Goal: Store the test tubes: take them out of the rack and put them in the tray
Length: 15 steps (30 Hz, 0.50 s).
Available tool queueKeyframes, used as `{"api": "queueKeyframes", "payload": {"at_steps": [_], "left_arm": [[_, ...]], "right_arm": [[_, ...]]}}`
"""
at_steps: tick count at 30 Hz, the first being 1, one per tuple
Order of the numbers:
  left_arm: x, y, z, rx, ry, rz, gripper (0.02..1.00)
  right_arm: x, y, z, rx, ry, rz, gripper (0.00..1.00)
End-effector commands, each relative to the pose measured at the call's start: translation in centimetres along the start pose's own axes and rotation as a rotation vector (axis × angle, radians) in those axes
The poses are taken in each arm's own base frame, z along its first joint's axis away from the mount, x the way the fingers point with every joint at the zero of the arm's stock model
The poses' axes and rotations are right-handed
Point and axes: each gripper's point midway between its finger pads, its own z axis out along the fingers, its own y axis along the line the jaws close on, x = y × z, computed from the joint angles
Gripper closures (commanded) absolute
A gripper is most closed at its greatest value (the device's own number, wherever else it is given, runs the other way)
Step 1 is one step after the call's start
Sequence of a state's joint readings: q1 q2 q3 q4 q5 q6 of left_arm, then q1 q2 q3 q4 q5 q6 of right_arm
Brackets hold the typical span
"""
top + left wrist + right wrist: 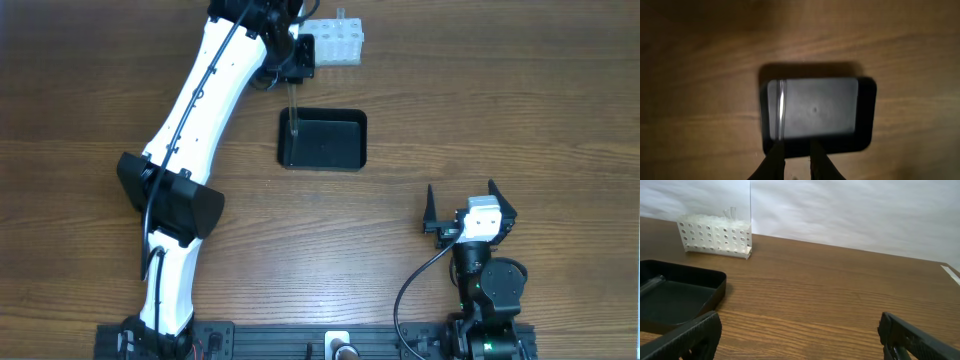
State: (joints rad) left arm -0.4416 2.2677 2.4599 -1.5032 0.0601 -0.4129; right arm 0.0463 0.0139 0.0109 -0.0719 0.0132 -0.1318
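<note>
In the black tray (pixel 867 115) lies a clear test tube (pixel 781 107); left gripper (pixel 797 145) closed above.

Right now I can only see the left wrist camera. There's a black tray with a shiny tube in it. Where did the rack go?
Observer: The white rack stands on the table just past the tray, with a gap between them.
Operator: Are there any tubes in it?
Observer: What looks like one clear tube sticks up from its top. I can't make out any others.
Operator: And what's my other arm doing?
Observer: The right gripper is open and empty. It sits over the table near its own base, well off to the tray's side.
</note>
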Motion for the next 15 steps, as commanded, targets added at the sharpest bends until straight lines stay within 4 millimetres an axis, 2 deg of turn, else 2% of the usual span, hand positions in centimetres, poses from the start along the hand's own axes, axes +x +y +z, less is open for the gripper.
{"api": "queueKeyframes", "payload": {"at_steps": [1,9,15], "left_arm": [[0.8,-0.5,2.9,0.011,0.080,-0.022,0.963],[1.3,-0.1,7.5,-0.025,0.158,-0.027,0.974],[1.0,-0.3,9.3,-0.021,0.160,-0.026,0.978]], "right_arm": [[0.2,-0.2,0.0,0.012,0.001,0.004,0.009],[0.2,-0.2,0.0,0.012,0.001,0.004,0.009],[0.2,-0.2,0.0,0.012,0.001,0.004,0.009]]}}
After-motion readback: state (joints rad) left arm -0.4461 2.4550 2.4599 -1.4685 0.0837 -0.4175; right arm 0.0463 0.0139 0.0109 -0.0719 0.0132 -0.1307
